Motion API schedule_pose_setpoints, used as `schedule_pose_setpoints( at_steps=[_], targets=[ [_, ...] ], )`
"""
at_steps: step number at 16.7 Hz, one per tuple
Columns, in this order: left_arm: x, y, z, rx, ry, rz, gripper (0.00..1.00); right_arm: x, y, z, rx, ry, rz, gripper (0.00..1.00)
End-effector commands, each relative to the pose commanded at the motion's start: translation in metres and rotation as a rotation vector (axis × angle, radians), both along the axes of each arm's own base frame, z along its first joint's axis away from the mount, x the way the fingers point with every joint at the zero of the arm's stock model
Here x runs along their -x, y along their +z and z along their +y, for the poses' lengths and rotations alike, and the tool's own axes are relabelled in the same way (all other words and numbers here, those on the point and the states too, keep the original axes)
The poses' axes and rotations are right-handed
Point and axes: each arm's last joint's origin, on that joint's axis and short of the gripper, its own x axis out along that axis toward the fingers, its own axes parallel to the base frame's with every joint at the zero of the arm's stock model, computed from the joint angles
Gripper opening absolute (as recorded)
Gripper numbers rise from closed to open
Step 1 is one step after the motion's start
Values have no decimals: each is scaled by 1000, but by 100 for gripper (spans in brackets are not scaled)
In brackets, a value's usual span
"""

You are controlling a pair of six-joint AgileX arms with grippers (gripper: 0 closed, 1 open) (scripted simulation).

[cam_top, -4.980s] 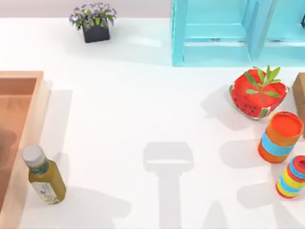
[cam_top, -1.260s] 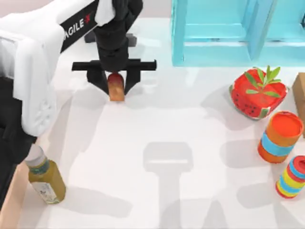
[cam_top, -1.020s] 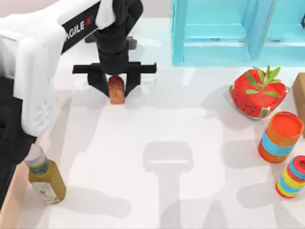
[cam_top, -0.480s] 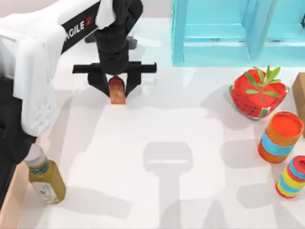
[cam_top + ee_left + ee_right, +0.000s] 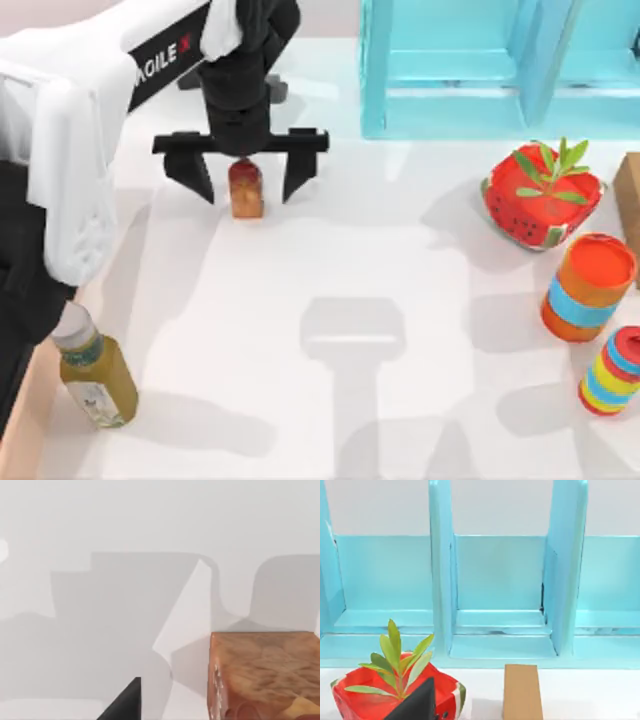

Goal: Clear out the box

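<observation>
At the lower left edge of the top view, a strip of the box peeks out beside the left arm. Just beside it stands an olive-green bottle with a grey cap. Toward the upper left of the frame, the left gripper hangs released, fingers spread wide on either side of a small orange-brown bottle standing on the white table. A turquoise shelf lines the top edge; the right arm's wrist view faces it.

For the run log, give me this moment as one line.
left gripper: open, above small brown bottle | bottle: upright on table, outside box | green bottle: beside box
</observation>
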Motion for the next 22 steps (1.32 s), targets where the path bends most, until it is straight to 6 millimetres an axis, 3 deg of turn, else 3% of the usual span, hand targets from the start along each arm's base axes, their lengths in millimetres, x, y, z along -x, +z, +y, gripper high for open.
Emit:
schedule_pose_setpoints(
  at_steps=[10,22],
  targets=[
    [-1,5,0,0,1,-1,100,0,0,0,0,0,0,100],
    [2,74,2,1,1,-4,100,0,0,0,0,0,0,100]
  ],
)
